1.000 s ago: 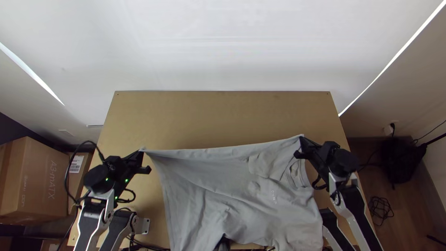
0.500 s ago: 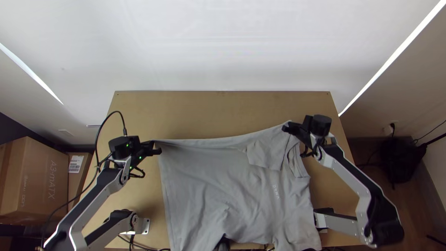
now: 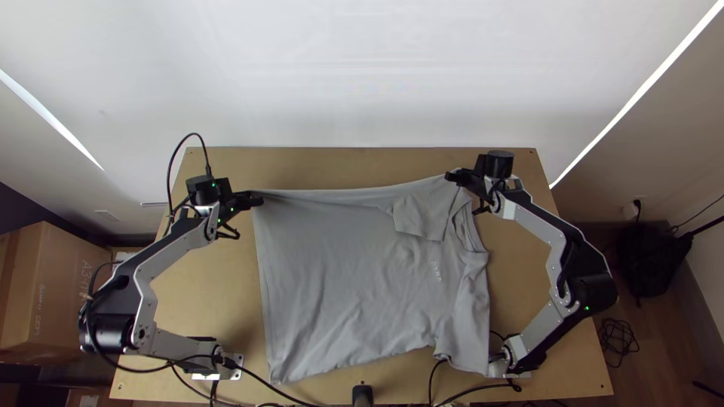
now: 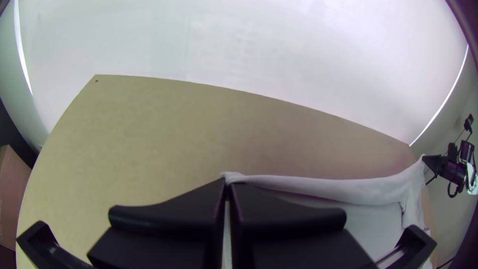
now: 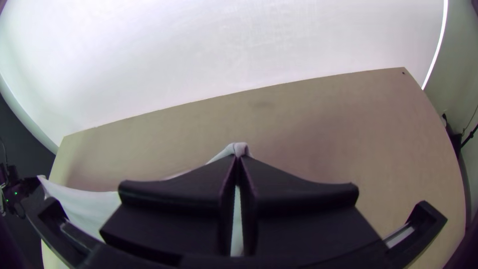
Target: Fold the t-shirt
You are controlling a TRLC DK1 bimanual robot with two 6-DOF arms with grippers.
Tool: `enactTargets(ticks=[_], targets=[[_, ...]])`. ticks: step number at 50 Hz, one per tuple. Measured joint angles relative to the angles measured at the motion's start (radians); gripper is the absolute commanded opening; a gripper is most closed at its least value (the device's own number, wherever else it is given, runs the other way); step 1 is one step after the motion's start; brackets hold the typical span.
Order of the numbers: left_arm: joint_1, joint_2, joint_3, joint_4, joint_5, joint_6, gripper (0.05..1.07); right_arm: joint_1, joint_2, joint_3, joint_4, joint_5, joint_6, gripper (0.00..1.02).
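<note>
Cardboard box (image 3: 45,301) stands outboard of left gripper (image 3: 257,199), which pinches t-shirt (image 3: 339,279) edge; right gripper (image 3: 452,177) likewise; table (image 3: 339,167) beneath, white backdrop (image 3: 362,75) beyond.

There is one t-shirt (image 3: 332,286) and one surface (image 3: 339,167). Two arms (image 3: 537,218) bear two pairs of jaws, one each.

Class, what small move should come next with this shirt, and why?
Probably lower the far edge of the shirt onto the table: the left tool and the right tool pinch its ends, it sags between them, and the body looks spread out.
</note>
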Motion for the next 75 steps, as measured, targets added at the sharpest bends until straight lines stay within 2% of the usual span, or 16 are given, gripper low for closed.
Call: enactTargets(ticks=[27, 39, 45, 50, 56, 64, 75], targets=[[0.027, 0.324, 0.399, -0.024, 0.004, 0.0, 0.08, -0.035, 0.292, 0.375, -0.005, 0.005, -0.033, 0.02], [0.028, 0.392, 0.534, -0.094, 0.002, -0.001, 0.08, -0.035, 0.375, 0.555, -0.11, 0.006, -0.032, 0.02], [0.028, 0.395, 0.59, -0.219, 0.0, -0.017, 0.08, -0.039, 0.408, 0.658, -0.249, 0.005, -0.024, 0.02], [0.027, 0.395, 0.632, -0.322, 0.0, -0.035, 0.08, -0.04, 0.414, 0.689, -0.305, 0.005, -0.02, 0.02], [0.024, 0.391, 0.637, -0.388, 0.0, -0.042, 0.08, -0.042, 0.414, 0.695, -0.359, 0.005, -0.017, 0.02], [0.018, 0.349, 0.554, -0.393, 0.0, -0.042, 0.08, -0.043, 0.414, 0.695, -0.42, 0.006, -0.016, 0.02], [-0.008, 0.22, 0.369, -0.351, 0.0, -0.05, 0.08, -0.045, 0.368, 0.622, -0.439, 0.006, -0.017, 0.02]])
